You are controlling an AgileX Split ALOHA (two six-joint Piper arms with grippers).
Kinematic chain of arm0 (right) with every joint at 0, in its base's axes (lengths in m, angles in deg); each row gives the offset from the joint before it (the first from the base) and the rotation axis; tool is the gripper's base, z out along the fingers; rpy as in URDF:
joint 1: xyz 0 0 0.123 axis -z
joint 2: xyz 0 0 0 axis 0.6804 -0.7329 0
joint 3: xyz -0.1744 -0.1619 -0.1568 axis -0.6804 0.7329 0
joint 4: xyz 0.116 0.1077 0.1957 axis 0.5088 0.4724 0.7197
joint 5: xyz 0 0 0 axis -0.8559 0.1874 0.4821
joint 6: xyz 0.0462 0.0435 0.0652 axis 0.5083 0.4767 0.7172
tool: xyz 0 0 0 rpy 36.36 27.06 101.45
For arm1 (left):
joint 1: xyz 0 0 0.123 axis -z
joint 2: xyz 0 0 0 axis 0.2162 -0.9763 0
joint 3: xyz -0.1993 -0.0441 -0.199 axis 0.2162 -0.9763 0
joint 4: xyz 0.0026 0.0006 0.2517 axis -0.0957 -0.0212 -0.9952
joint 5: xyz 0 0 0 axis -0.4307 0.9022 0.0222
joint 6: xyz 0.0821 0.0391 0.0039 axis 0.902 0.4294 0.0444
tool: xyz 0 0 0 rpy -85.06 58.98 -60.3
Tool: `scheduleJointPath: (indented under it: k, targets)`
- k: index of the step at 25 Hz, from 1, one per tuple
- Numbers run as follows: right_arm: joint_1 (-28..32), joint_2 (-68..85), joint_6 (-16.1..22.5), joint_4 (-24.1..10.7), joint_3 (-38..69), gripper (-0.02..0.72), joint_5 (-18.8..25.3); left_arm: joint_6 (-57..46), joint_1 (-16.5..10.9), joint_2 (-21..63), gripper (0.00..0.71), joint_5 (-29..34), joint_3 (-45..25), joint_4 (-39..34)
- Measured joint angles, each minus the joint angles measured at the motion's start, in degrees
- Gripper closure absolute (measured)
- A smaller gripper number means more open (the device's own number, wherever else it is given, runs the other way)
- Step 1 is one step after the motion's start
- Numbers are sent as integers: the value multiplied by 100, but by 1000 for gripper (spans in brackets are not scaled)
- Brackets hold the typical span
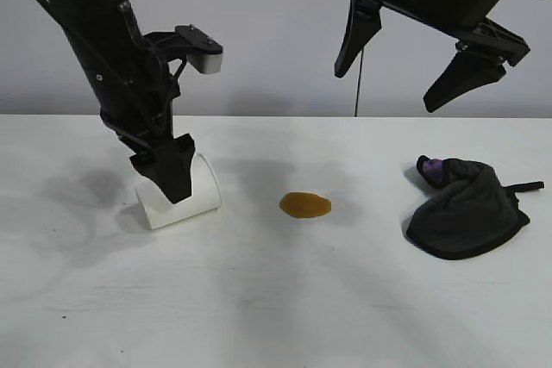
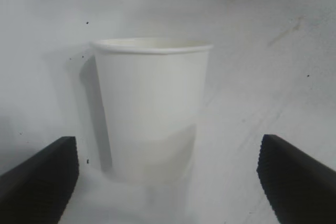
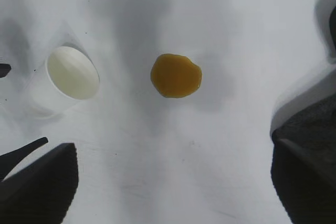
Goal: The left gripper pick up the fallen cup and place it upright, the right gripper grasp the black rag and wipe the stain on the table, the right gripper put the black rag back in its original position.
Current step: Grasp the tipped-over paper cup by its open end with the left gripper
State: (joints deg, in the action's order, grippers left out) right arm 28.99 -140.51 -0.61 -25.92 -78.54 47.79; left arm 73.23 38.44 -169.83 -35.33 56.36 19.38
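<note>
The white paper cup [image 1: 203, 197] lies on its side at the left of the white table [image 1: 276, 308]. My left gripper [image 1: 172, 174] is down over it and open, one finger in front of the cup wall. In the left wrist view the cup [image 2: 152, 103] lies between the wide-spread fingers [image 2: 39, 179], which do not touch it. The amber stain [image 1: 304, 204] sits mid-table, to the right of the cup. The black rag [image 1: 466, 208] with its purple patch lies at the right. High above it hangs my right gripper [image 1: 423, 62], open and empty. Its wrist view shows the stain [image 3: 176, 75] and the cup's mouth [image 3: 72, 72].
A thin dark cable [image 1: 358, 84] hangs down against the back wall behind the table. Bare tabletop stretches along the front, and between the stain and the rag.
</note>
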Motion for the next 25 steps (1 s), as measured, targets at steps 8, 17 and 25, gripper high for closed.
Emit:
scheduleJointPath:
  k: [8, 17, 25]
  targets:
    - [0, 0, 0, 0, 0, 9, -5, 20, 0, -210, 47, -290, 61, 191]
    - [0, 0, 0, 0, 0, 9, -10, 70, 0, -420, 47, -487, 91, 304]
    - [0, 0, -2, 0, 0, 9, -15, 76, 0, -630, 77, -595, 114, 396]
